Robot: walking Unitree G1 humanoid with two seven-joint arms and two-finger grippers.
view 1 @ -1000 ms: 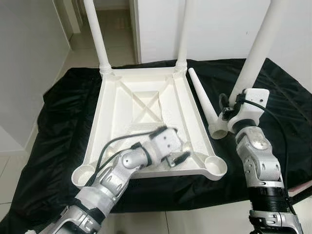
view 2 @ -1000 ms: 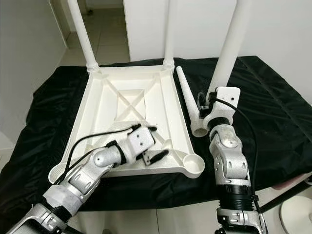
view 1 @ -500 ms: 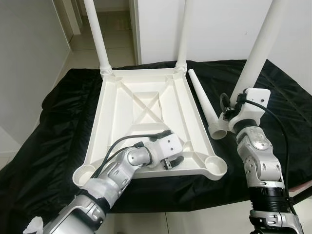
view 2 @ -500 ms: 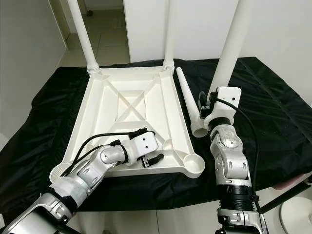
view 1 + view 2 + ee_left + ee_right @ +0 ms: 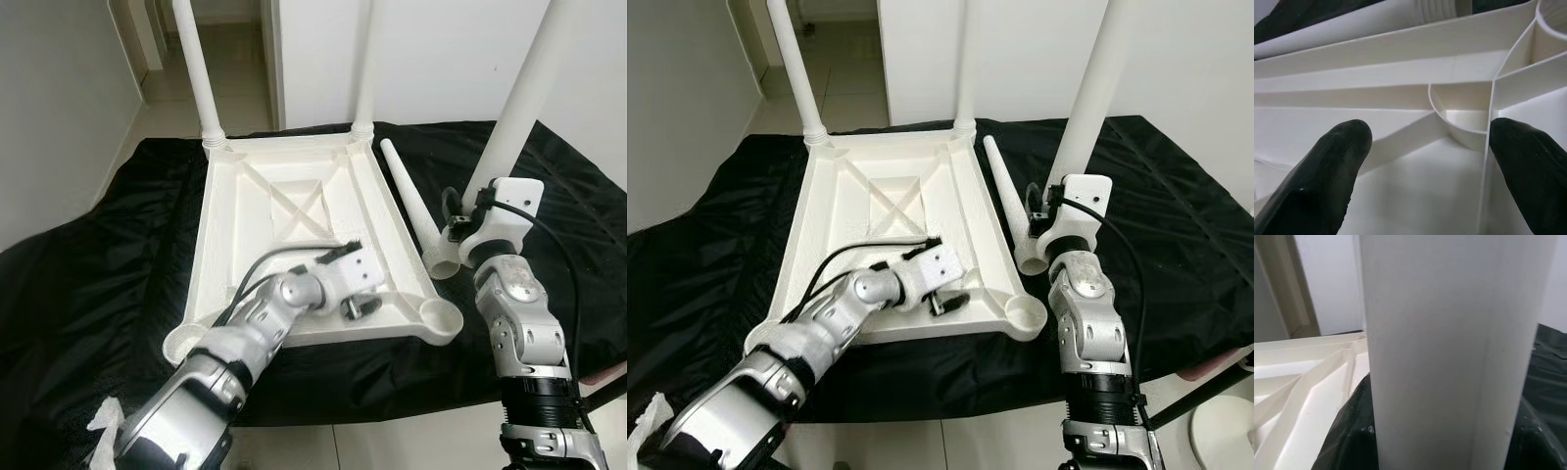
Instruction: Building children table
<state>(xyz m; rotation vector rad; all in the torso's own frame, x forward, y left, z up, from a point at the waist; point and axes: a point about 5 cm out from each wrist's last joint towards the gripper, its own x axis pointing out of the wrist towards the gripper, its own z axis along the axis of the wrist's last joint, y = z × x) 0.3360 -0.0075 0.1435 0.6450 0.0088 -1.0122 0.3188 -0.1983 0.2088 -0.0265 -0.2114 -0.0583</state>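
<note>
We see the white plastic children's table top lying upside down on a black cloth, with its ribbed underside facing up. Our left pincer is inside this underside, close to the near right corner, and its two black fingers are spread wide with nothing between them. Just ahead of the pincer, between the finger tips, there is a curved rib, and beyond the right finger is the round corner socket for a leg. At the far side from the pincer, two white round legs already stand upright in the two far corners of the table top. Our right pincer is raised beside the right edge of the table top and it holds a third white plastic leg upright; this leg is clamped between its fingers. Between the right pincer and the table top, one more white tapered leg lies loose on the cloth, touching no socket.
</note>
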